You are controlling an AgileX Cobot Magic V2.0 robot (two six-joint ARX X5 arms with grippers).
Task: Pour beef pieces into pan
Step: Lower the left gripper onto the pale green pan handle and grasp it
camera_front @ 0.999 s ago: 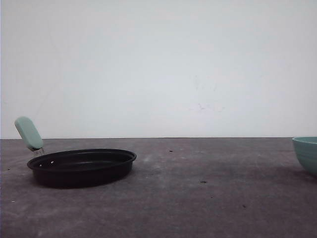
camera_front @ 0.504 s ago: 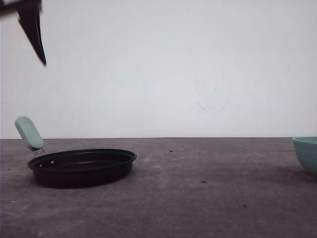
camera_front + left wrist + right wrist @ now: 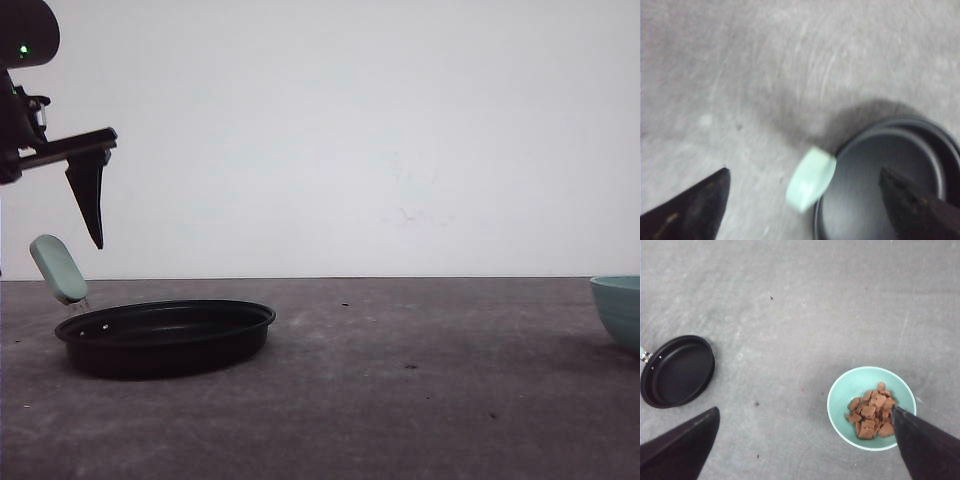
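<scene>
Mint-green plastic sits just under my left pincer: the pan's handle, between my two dark, wide-spread fingers, which hold nothing. Beyond it lies the pan itself, black, shallow and bare inside. It looks stiff and fairly light, and I judge the handle the only sound place to take it.

My right pincer hangs high, fingers spread wide and bare too. Below and near one finger sits the teal bowl, with the beef pieces heaped at one side (loose little chunks, apt to slide all at once). I judge the bowl rigid and smooth-walled, best pinched at the rim, away from the heap. The pan lies well apart from it.
</scene>
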